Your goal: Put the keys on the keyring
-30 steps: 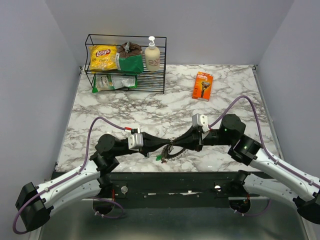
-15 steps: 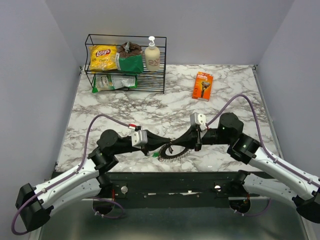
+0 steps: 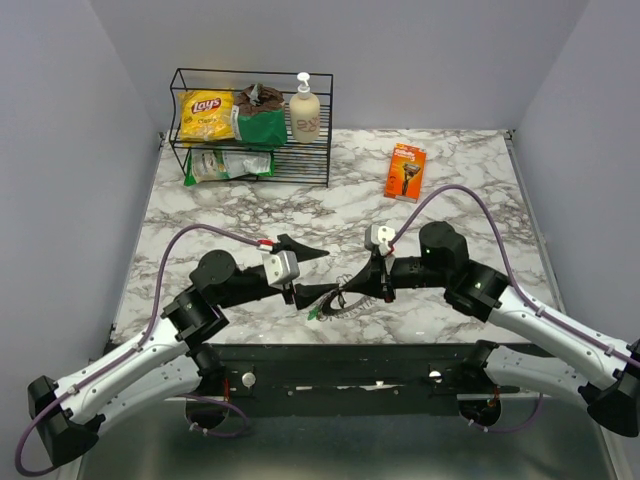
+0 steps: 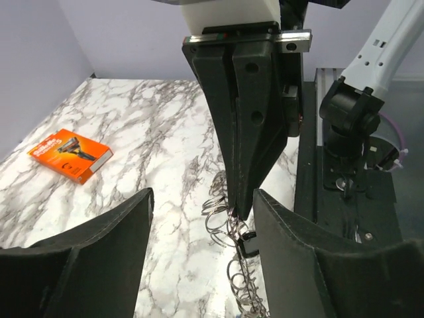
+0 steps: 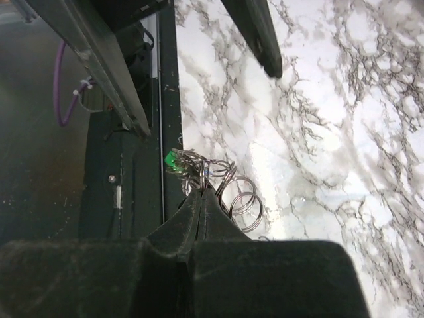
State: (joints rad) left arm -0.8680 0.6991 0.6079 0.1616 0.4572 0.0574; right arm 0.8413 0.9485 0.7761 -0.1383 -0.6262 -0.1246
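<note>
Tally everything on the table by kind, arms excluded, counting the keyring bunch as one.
Bags: 3 (yellow Lay's bag, green bag, lower-shelf packet)
Pump bottle: 1
Orange box: 1
Wire rack: 1
Keyring: 1
Total: 7

White arms (image 3: pixel 130 365) with black joints, looping purple cables (image 3: pixel 205 230), white wrist blocks (image 3: pixel 284 266) and tapered matte-black fingers (image 4: pixel 248 119).

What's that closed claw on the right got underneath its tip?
The keyring, a tangle of silvery loops with one green key head at its edge. The right gripper has shut fingers that hide the spot they pinch.
</note>
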